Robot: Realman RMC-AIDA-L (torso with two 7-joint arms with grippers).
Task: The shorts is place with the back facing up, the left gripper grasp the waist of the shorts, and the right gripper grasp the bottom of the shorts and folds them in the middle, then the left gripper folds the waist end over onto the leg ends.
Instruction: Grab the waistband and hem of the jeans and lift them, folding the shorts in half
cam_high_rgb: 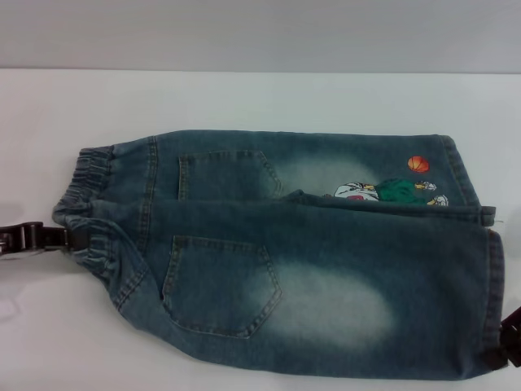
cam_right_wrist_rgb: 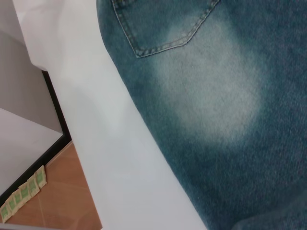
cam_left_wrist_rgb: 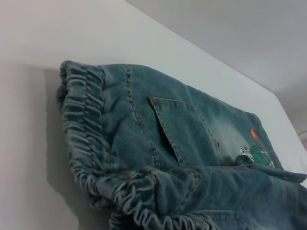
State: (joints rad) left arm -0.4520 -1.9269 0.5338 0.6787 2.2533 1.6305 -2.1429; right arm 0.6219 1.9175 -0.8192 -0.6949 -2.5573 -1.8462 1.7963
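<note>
Lying between both grippers, the shorts (cam_high_rgb: 277, 252) (pockets up) span the table (cam_high_rgb: 244, 98).

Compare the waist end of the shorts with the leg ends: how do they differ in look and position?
The waist is puckered, gathered elastic; the leg ends are flat with straight stitched hems. The waist lies toward the robot's left, with the left end effector at it; the leg ends lie toward its right, with the right end effector at the near hem. Both are faded blue denim, resting on the white table.
</note>
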